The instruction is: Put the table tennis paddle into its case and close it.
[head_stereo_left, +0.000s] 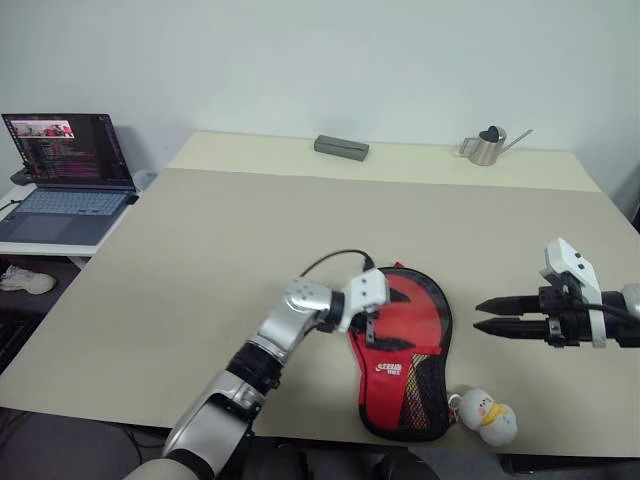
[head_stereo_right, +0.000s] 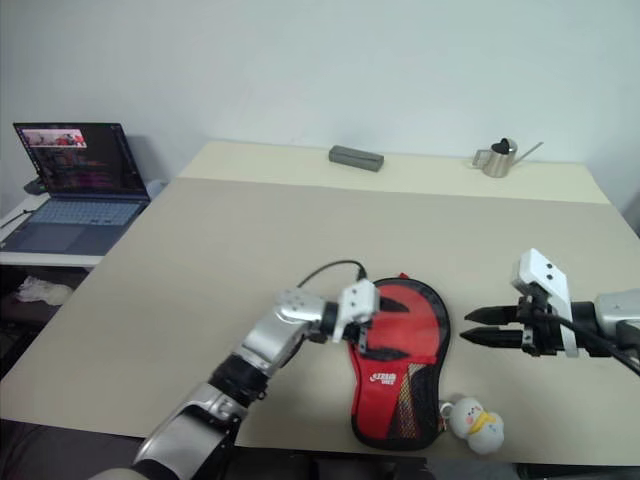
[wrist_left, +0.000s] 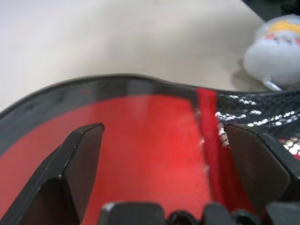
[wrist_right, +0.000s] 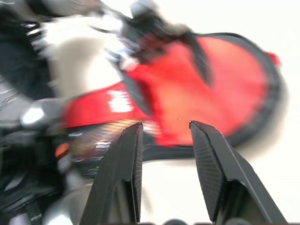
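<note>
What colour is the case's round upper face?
Red, edged in black; the case shows best in the left eye view.

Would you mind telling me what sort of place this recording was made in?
Probably an office or lab room: a large plain beige table against a bare white wall, an open laptop on a side desk, and odd props such as a small metal watering can.

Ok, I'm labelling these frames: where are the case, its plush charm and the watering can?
case [head_stereo_left: 400,360], left eye view, red logo panel.
plush charm [head_stereo_left: 487,415], left eye view, white body.
watering can [head_stereo_left: 487,148], left eye view, metal body.
</note>
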Action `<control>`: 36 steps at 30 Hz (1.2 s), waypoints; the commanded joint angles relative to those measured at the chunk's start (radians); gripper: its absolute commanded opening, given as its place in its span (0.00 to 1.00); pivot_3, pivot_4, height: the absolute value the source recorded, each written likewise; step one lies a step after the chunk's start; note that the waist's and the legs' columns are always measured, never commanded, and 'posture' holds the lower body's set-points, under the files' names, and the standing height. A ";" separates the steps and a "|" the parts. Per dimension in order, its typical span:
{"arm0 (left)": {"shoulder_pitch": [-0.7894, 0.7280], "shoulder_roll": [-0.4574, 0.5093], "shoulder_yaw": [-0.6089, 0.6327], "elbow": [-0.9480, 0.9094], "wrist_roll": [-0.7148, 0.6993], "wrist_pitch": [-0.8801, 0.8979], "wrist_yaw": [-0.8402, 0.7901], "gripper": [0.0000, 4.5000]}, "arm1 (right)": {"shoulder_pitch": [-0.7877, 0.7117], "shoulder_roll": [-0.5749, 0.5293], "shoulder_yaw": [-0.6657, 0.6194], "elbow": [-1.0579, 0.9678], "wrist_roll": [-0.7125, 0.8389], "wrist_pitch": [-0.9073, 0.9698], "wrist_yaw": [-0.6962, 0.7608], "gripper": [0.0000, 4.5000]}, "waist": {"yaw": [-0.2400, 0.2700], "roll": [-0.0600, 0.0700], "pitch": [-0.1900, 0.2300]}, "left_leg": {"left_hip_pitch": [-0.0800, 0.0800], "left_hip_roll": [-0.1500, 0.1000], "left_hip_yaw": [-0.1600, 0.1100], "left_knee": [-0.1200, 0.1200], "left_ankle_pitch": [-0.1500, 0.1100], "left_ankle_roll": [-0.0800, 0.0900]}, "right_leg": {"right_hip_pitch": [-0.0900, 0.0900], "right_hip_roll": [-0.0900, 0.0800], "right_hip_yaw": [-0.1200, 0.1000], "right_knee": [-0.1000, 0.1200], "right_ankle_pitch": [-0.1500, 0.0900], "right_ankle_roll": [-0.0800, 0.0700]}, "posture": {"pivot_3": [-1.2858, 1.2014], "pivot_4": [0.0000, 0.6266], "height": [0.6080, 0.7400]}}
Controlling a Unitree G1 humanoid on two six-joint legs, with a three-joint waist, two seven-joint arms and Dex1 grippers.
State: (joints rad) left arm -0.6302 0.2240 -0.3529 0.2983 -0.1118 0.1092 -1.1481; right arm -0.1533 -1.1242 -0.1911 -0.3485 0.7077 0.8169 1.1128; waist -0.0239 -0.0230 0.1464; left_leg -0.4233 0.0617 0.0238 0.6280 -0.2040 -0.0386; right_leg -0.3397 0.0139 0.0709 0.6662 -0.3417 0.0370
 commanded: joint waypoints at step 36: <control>0.205 0.446 0.384 -0.608 -0.289 0.443 0.294 1.00 | -0.433 0.177 0.039 0.780 -0.334 -0.491 0.097 0.38 | -0.003 0.007 0.015 | 0.001 0.001 0.005 -0.001 0.000 0.000 | -0.002 -0.002 0.001 0.001 0.000 0.000 | 0.52 0.24 1.00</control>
State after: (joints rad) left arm -0.4188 0.6632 0.0276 -0.3020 -0.4159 0.5766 -0.8707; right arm -0.5876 -0.9191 -0.1203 0.4656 0.3664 0.3195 1.1994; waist -0.0271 -0.0164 0.1618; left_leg -0.4227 0.0631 0.0291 0.6271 -0.2039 -0.0390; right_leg -0.3419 0.0120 0.0722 0.6670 -0.3420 0.0368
